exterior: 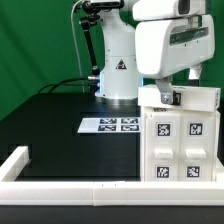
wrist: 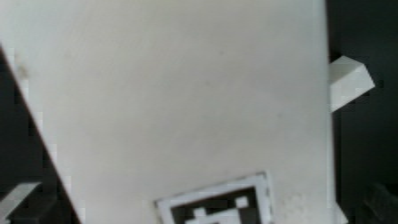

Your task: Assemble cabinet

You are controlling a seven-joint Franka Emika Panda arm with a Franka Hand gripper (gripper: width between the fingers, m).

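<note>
The cabinet [exterior: 180,135] is a white box with black-and-white tags on its front, standing at the exterior view's right on the black table. My gripper [exterior: 163,97] hangs straight down astride the cabinet's white top, touching or nearly touching it. In the wrist view a white cabinet panel [wrist: 187,100] fills most of the picture, with one tag [wrist: 222,205] at its edge. Only a grey fingertip [wrist: 16,200] shows beside the panel. No fingers meet over the panel, so the jaws stand apart. Another white part [wrist: 350,78] sticks out behind the panel.
The marker board [exterior: 110,125] lies flat mid-table, left of the cabinet. The white rail frame [exterior: 70,187] edges the table's front and left. The arm's white base [exterior: 117,75] stands at the back, with a black cable trailing left.
</note>
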